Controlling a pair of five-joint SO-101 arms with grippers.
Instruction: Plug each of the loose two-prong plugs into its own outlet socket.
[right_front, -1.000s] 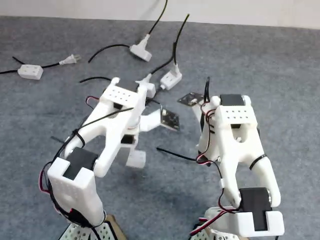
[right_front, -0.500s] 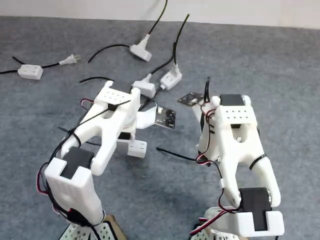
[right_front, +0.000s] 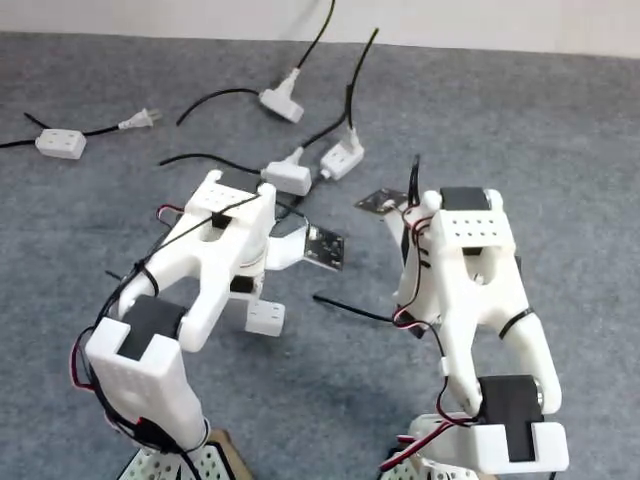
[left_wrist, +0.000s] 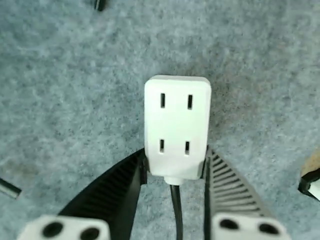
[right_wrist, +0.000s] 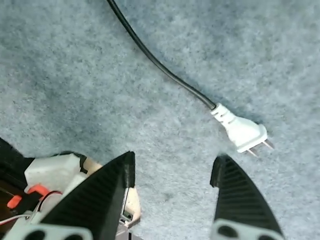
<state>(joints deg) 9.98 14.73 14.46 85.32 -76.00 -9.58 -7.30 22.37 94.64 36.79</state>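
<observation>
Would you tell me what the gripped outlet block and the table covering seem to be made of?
Outlet block: likely smooth white moulded plastic, given even sheen and rounded corners. Table covering: apparently grey felt or short-pile carpet, fuzzy and mottled.

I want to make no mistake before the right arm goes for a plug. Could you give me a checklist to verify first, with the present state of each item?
1. Left gripper holds the outlet socket: ok, clamped at its cord end.
2. Socket slots free: ok, both pairs are empty.
3. Right gripper open: ok, nothing in it.
4. Plug lined up with the right gripper: not ok, it lies on the carpet outside the gap.
5. Plug prongs straight: ok, both look straight.
</observation>
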